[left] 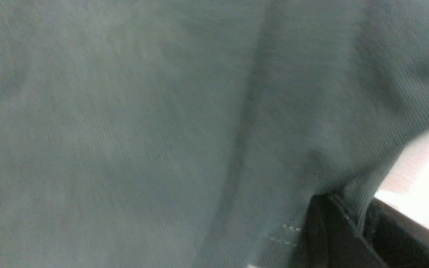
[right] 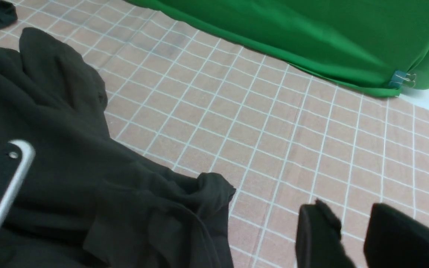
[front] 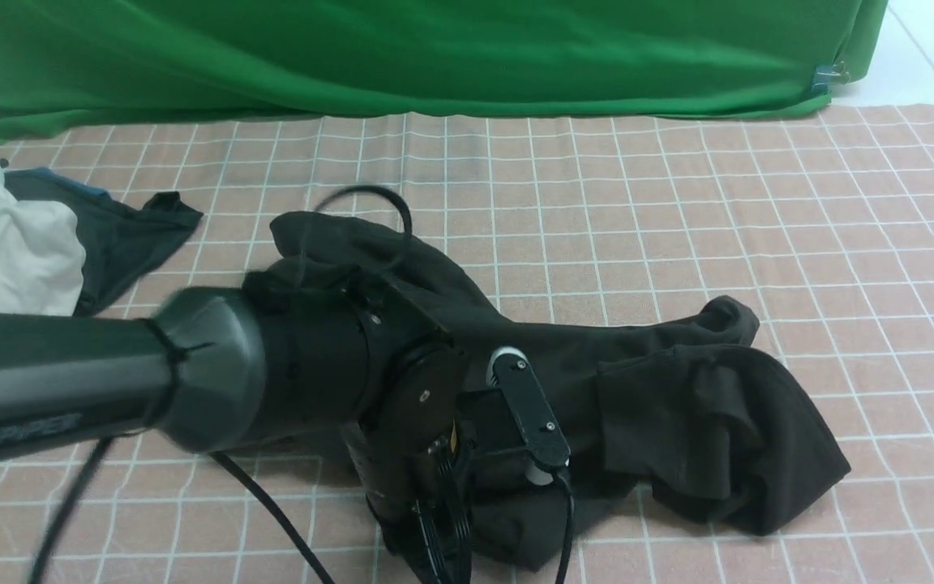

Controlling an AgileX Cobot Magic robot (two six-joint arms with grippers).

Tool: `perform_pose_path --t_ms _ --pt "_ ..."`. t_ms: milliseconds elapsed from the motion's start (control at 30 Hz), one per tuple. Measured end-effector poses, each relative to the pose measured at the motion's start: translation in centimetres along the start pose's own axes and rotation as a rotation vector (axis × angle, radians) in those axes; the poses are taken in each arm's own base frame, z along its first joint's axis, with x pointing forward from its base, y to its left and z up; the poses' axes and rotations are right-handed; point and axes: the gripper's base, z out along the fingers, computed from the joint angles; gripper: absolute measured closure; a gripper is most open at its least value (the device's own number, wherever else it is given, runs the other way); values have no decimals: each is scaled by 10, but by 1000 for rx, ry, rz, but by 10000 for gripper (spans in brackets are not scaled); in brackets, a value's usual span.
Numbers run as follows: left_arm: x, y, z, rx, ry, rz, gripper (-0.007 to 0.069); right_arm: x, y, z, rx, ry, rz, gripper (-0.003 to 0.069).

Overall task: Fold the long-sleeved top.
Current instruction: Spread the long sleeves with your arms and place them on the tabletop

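1. Looming nearest in the front view, the left arm (front: 70,381) reached in from the robot's left and ended over the long-sleeved top (front: 678,405). The top lay as a crumpled black heap on the checked tablecloth (front: 678,203), toward the near edge and somewhat right of centre. The wrist hid the left gripper (left: 363,227) from this side. No sleeve was laid out and no hem was squared. One wad bulged at the right end, and a lobe reached back toward the green backdrop (front: 434,57). A white garment (front: 5,243) and a dark cloth with a blue edge (front: 126,235) lay apart at the far left.

2. In the left wrist view, knit cloth filled almost the whole frame. The claw was pressed together on the top, with a ribbed strip of it pinched between the two dark fingers.

3. In the right wrist view, the right gripper (right: 350,227) hung above bare tablecloth beside the heap, not touching it. Its fingers were spread with nothing between them.

4. Judged from all three views, the folding had barely begun. One edge was gripped, but the top was not yet spread flat. Flattening the body, bringing in both sleeves and making every fold remained to be done.
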Motion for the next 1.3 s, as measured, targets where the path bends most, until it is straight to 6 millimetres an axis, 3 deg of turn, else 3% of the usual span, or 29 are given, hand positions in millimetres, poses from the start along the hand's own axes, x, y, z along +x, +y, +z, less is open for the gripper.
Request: perform_pose_path --t_ms 67,133,233,300,367,533,733,900,967,1000,1133,1300 --pt "1 -4 -16 9 2 -3 577 0 1 0 -11 5 11 436" --pt "13 -13 -58 12 -4 -24 577 1 4 0 -39 17 40 436" --pt "32 -19 -96 -29 -30 -35 577 2 6 2 -60 36 61 436" --pt "41 -21 -110 -63 -52 -41 577 1 6 5 -71 58 70 435" --pt "58 -25 -137 -140 -123 -47 577 -3 9 12 -97 112 91 419" --pt "86 -31 -171 -249 -228 -112 577 -17 13 34 -145 226 118 397" --pt "120 -43 -168 -297 -239 -128 577 -10 20 76 -201 413 163 334" --pt "144 -48 -141 -330 -149 -170 577 -2 42 106 -296 532 67 164" --pt "149 -48 -135 -345 -129 -183 577 1 49 112 -321 553 26 130" --pt "154 -49 -133 -364 -120 -200 577 4 60 119 -363 577 -39 97" --pt "161 -48 -138 -412 -140 -213 577 11 79 136 -413 600 -116 77" --pt "173 -48 -149 -494 -187 -245 577 22 83 158 -371 665 -143 81"
